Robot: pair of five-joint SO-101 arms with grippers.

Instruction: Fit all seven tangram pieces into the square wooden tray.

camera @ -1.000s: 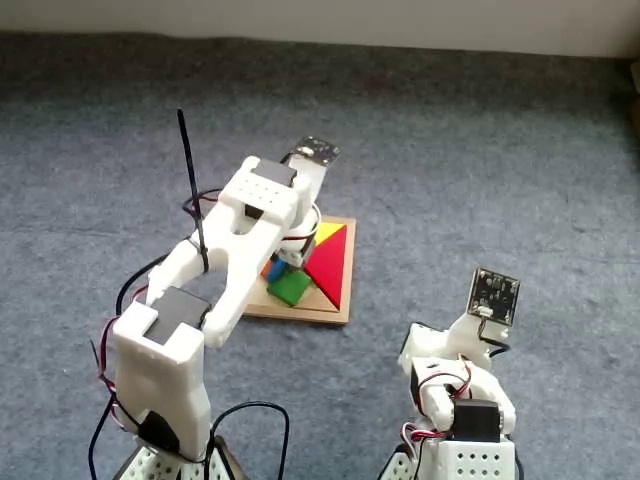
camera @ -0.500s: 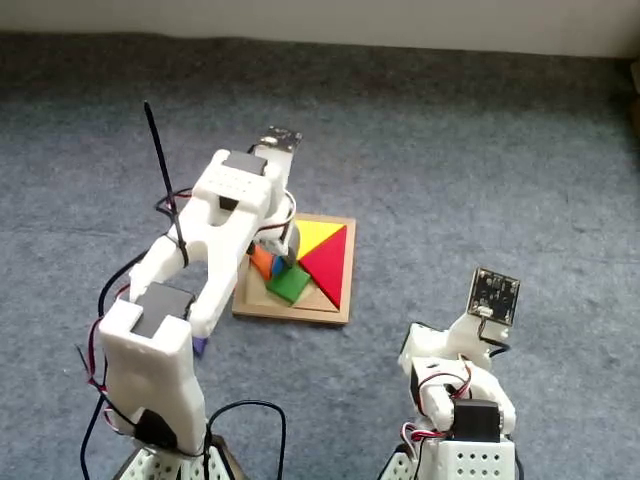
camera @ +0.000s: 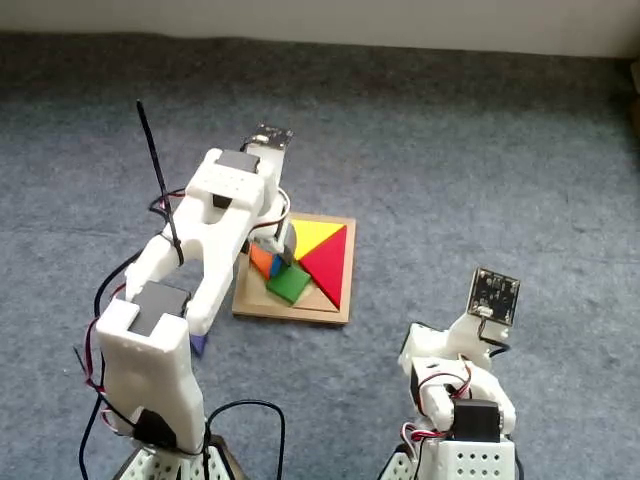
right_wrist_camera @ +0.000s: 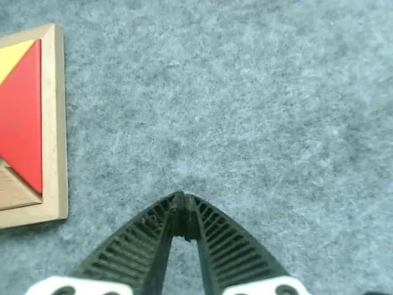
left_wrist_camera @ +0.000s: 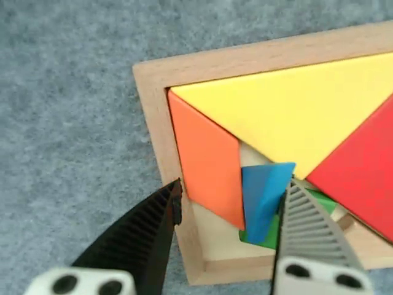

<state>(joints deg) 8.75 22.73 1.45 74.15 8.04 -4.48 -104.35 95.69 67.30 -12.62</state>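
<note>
Five coloured pieces are seen inside the wooden tray [left_wrist_camera: 153, 117]. A yellow triangle [left_wrist_camera: 295, 110] is set along one tray wall, and a red triangle [left_wrist_camera: 362, 178] is seated against it toward the tray's middle. An orange slab [left_wrist_camera: 209, 163] is laid flat in a tray corner, and a blue piece [left_wrist_camera: 263, 195] is tilted near the tray's middle, seemingly propped on a green piece [camera: 288, 286]. Bare tray floor is left showing around those two. A purple piece [camera: 198, 345] lies outside the tray, off its near corner, half hidden by an arm. The left tool [left_wrist_camera: 233, 184] is held low over the tray with its jaws spread. The dark jaw hangs outside the tray wall and the pale one just beside the blue piece, though contact cannot be confirmed. The right tool [right_wrist_camera: 184, 218] is pressed together on nothing over the grey surface [right_wrist_camera: 276, 92], apart from the tray. Trouble is judged most likely from that straddle: were the jaws closed here, the tray wall and the orange slab would be clamped along with the blue piece, and the tray could be dragged or tipped. The propped blue piece could also be wedged across the gap instead of dropped flat, and seated pieces could be nudged loose.
</note>
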